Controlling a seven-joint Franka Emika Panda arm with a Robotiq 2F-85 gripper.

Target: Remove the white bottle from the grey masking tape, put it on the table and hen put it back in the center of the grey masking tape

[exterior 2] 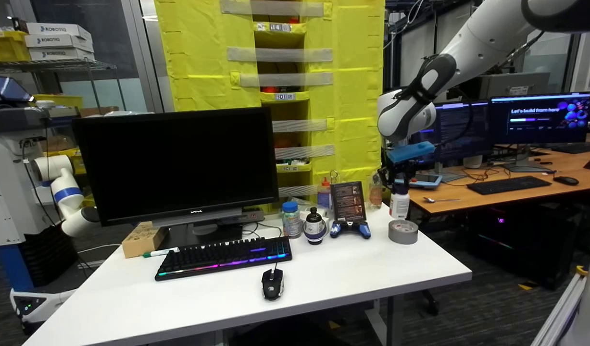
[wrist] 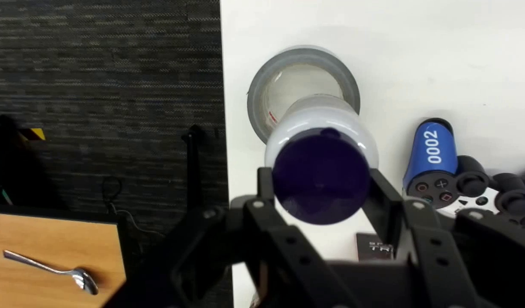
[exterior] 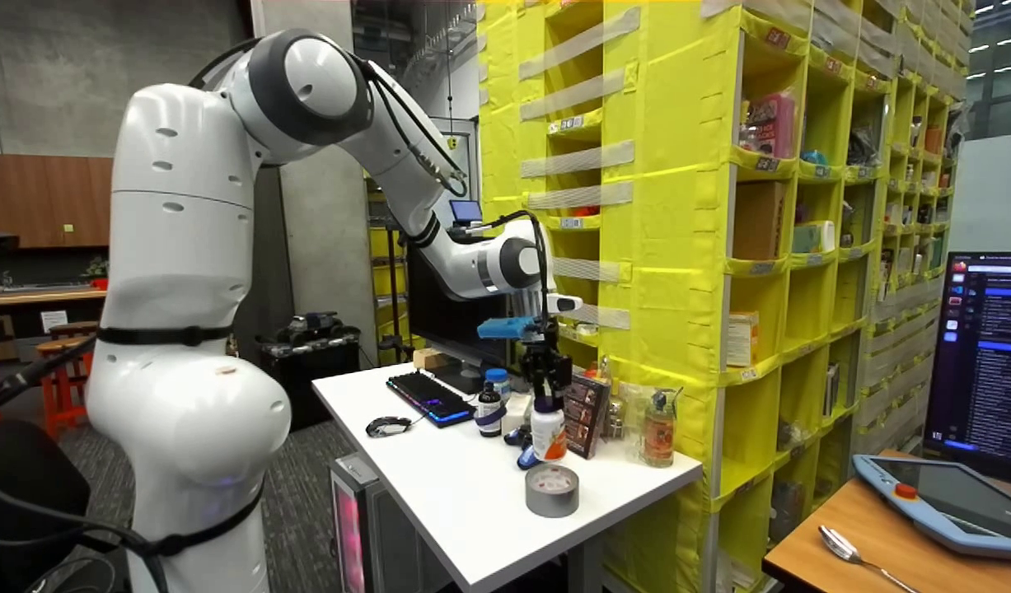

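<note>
The white bottle [exterior: 549, 435] with an orange-marked label and a dark purple cap is upright in my gripper [exterior: 548, 395]. The bottle also shows in an exterior view [exterior 2: 399, 205]. In the wrist view my fingers [wrist: 321, 188] close on both sides of its cap, and its white body [wrist: 322, 117] overlaps the tape's hole and rim. The grey masking tape [exterior: 552, 492] lies flat on the white table [exterior: 464, 502], and shows in an exterior view [exterior 2: 403, 232]. The bottle's base is at or above the tape's top edge; whether they touch I cannot tell.
A game controller [exterior 2: 350, 229], a dark picture frame [exterior 2: 348, 202] and a dark bottle [exterior 2: 315, 226] stand near the tape. A brownish bottle [exterior: 658, 432] is at the back. A keyboard [exterior 2: 225, 257] and mouse [exterior 2: 272, 284] lie farther along. The table edge [wrist: 224, 128] is close to the tape.
</note>
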